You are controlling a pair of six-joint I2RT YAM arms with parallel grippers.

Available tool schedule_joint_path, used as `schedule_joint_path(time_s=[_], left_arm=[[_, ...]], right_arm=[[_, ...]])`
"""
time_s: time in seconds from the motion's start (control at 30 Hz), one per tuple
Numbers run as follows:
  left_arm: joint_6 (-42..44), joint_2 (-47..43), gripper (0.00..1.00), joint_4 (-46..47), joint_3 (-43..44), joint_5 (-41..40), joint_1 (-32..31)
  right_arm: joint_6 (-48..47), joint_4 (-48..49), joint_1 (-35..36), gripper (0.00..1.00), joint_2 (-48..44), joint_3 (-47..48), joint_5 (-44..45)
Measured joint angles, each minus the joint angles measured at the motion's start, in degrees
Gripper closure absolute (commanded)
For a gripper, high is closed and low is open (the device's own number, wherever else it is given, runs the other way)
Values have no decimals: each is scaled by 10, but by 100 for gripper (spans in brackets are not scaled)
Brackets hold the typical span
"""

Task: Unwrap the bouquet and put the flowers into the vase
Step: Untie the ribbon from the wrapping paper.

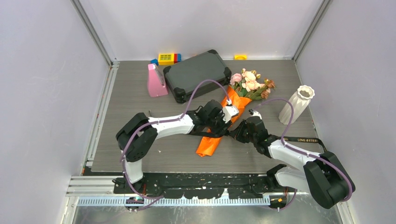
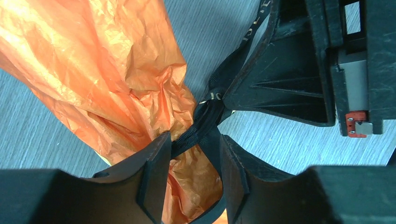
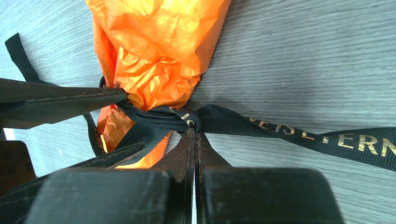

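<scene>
The bouquet [image 1: 219, 135] lies on the table, a cone of crinkled orange paper [image 2: 102, 70] with the pink flowers [image 1: 250, 83] at its far end. A black printed ribbon [image 3: 299, 135] ties its narrow neck, and one tail trails right. My left gripper [image 2: 194, 140] straddles that neck, its fingers apart with paper and ribbon between them. Just right of it, my right gripper [image 3: 194, 133] is pressed shut with its tips pinching the ribbon at the knot [image 3: 187, 119]. In the top view the left gripper [image 1: 229, 113] and right gripper [image 1: 235, 132] meet over the wrap. The white vase [image 1: 296, 105] stands upright to the right.
A black case [image 1: 196, 74] lies at the back, with a pink wedge [image 1: 156, 81] to its left and coloured blocks [image 1: 167, 58] behind it. A small yellow piece [image 1: 240, 57] sits by the back wall. Walls close in on both sides.
</scene>
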Motion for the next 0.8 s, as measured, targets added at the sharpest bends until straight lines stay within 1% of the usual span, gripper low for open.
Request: schedule_joint_path(time_s=[0.2,0.37,0.57,0.7,0.8], left_arm=[[11,11,55,-2,5,-1,0],[17,21,77,-3,16,-3,0],[19,22,89,-5,16,-6,0],[13,22,100,-5,16,-7,0],[3,22,100,-4,16,-7,0]], right_arm=[[-2,0,0,100,0,0,-2],[-4,0,0,100,2,0,-5],[-4,0,0,100,2,0,-5],[-4,0,0,100,5,0,-4],[-4,0,0,100,8,0,-2]])
